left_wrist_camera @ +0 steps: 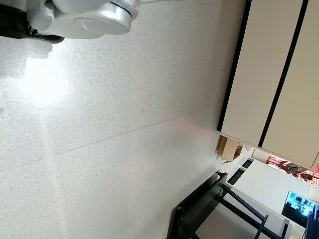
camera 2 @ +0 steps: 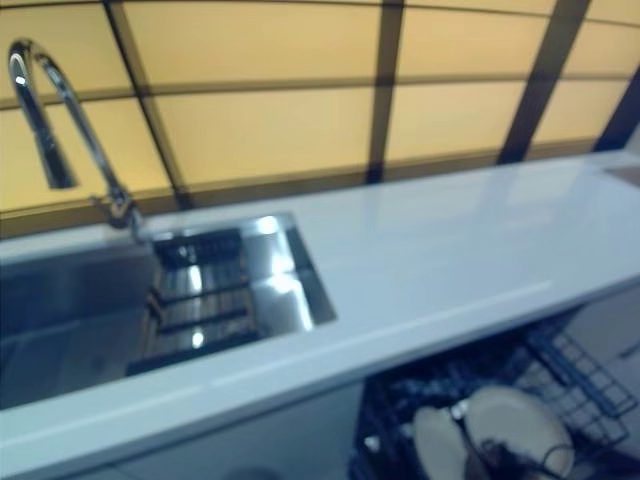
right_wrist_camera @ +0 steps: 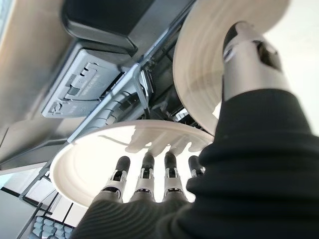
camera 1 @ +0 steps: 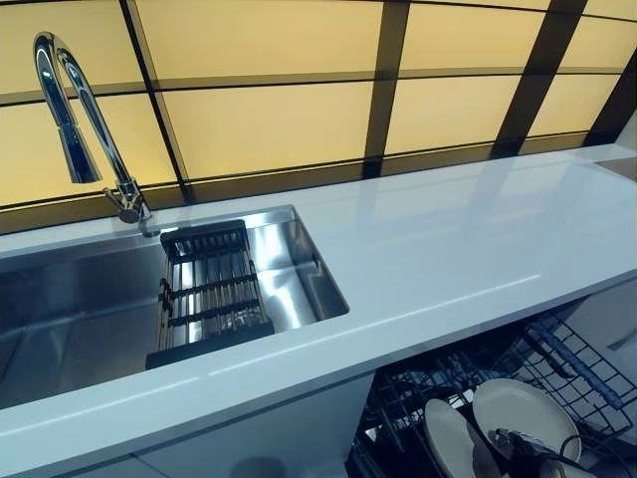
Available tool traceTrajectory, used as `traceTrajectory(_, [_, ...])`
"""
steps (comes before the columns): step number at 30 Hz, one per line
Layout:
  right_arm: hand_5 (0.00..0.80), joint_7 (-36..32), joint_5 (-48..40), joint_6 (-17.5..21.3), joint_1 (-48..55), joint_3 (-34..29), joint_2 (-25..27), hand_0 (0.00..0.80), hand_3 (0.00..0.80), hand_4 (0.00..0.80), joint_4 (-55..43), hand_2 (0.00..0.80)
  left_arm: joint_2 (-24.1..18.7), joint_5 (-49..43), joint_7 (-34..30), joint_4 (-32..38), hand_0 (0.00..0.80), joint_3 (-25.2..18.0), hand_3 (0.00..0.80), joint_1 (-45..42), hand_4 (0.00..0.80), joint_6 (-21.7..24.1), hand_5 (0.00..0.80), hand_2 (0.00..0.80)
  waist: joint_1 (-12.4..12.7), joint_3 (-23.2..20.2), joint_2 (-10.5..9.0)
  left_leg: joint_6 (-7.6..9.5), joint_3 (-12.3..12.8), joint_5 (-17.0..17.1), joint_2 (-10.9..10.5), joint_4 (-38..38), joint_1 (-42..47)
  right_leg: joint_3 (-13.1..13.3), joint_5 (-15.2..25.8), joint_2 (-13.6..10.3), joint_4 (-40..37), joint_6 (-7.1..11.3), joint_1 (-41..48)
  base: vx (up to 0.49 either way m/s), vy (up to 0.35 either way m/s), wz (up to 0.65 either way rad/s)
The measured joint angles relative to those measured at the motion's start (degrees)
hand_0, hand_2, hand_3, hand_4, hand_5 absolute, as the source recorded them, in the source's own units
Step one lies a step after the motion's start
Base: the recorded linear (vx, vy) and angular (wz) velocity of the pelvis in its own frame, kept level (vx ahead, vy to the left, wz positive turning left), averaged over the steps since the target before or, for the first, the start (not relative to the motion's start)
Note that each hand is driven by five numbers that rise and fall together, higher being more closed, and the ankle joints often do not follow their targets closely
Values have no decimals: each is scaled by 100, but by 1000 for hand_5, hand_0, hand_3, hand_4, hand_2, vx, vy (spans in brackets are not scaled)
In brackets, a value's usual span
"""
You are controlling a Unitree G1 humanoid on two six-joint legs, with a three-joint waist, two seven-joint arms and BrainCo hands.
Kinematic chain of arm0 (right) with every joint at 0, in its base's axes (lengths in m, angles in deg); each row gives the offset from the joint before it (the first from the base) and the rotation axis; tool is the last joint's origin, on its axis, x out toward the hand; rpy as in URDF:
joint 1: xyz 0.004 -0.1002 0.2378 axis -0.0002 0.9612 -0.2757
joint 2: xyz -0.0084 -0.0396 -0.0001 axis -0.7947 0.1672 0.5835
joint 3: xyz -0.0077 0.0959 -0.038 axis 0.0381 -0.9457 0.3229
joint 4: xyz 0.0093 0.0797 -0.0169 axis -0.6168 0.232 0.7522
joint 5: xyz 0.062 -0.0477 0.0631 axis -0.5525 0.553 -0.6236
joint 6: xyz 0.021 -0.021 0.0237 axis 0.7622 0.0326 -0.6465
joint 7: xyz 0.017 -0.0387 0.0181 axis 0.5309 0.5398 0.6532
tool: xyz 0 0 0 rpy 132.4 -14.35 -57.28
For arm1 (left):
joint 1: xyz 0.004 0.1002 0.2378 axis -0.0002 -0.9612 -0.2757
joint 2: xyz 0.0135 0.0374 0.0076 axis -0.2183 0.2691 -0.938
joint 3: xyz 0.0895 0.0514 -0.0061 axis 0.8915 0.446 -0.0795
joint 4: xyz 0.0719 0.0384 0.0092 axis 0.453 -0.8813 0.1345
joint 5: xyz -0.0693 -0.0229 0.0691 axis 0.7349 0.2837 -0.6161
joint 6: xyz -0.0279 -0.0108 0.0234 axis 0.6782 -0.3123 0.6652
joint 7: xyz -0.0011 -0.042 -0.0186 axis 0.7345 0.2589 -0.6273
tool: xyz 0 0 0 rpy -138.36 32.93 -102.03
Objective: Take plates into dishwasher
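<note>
Plates: two cream plates (camera 1: 525, 412) and (camera 1: 448, 438) stand on edge, side by side, in the dishwasher rack (camera 1: 577, 373) below the front edge of the white surface (camera 1: 448, 249).
Orientation: both are near upright, faces toward one another, rims toward the rack wires.
Right hand (right_wrist_camera: 249, 64): thumb extended across one plate's face, fingers (right_wrist_camera: 144, 174) straight against the other plate (right_wrist_camera: 99, 169); whether it grips cannot be told.
Left hand: unseen; its wrist view shows floor (left_wrist_camera: 109, 139).
Sink (camera 1: 90, 299): holds a dark drainer (camera 1: 209, 294), beneath a faucet (camera 1: 75, 110).
</note>
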Motion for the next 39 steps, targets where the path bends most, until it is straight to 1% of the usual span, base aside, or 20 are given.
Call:
traceTrajectory(1, [800,100,1,1,-66,1,-10,800,800,800,95,800,-4,0,0,-1,0,28,0,8,0,0,0,0,-1,-2,2,0,0,1,0,0,0,-1,0,-2,0,0,1,0,0,0])
traceTrajectory(4, [800,445,2,-13,-286,54,-26,800,800,800,401,800,-1,1,-1,-1,0,163,0,99,0,0,0,0,28,-7,15,19,-17,-6,4,-16,-2,-15,-1,1,0,1,5,0,0,0])
traceTrajectory(6, [800,587,4,-15,-300,133,-51,800,800,800,501,800,0,2,-1,0,0,176,0,131,0,2,0,0,113,-14,27,18,-27,-5,9,-12,-3,-18,-2,8,0,-2,7,0,0,0])
traceTrajectory(12, [800,866,121,-135,-305,206,-81,800,800,800,637,800,-14,19,0,-2,0,221,0,135,0,2,0,0,128,-39,91,13,-55,9,-8,1,-16,-31,6,-8,0,-15,10,-4,8,1])
traceTrajectory(18, [800,893,161,-225,-306,209,-77,800,800,800,637,800,-12,57,-2,21,0,228,0,137,0,2,0,0,125,-67,184,26,-58,0,-4,-15,-19,-35,1,-3,1,-10,8,0,0,0])
traceTrajectory(22, [800,918,351,-246,-300,209,-62,800,800,800,630,800,-11,57,-6,49,0,229,0,140,0,1,0,0,123,-66,188,26,-58,0,-4,-15,-22,-32,-3,-3,1,-3,5,0,0,0])
traceTrajectory(28, [800,965,326,-228,-271,194,21,800,800,800,407,800,0,58,-12,53,0,227,0,140,0,0,0,0,115,-62,180,25,-55,-1,-4,-16,-24,-27,-4,-1,1,-3,1,0,0,0])
traceTrajectory(30, [800,879,64,-214,-240,147,83,800,800,800,183,800,0,58,-9,102,0,218,0,138,0,-3,0,0,105,-55,167,25,-52,0,-4,-15,-24,-20,-4,3,1,-3,-2,0,0,0])
traceTrajectory(34, [800,402,-855,-9,-86,-282,182,800,800,800,-383,800,-1,57,-3,124,0,198,0,146,0,-11,0,0,89,-26,119,18,-38,4,-5,-12,-21,-6,-3,9,2,-2,-4,0,0,0])
traceTrajectory(35, [800,105,-1330,51,-38,-476,225,800,800,800,-553,800,-2,57,-3,136,0,147,0,144,0,-27,0,0,75,-7,84,16,-30,5,-7,1,-17,2,-1,13,2,-3,-5,0,0,0])
traceTrajectory(39, [800,-563,-2474,273,-50,-929,287,800,800,800,-654,800,-46,56,-2,132,0,90,0,125,0,-62,0,0,-19,38,-38,-1,-8,17,-8,1,-8,22,1,12,2,1,-3,15,-3,-1])
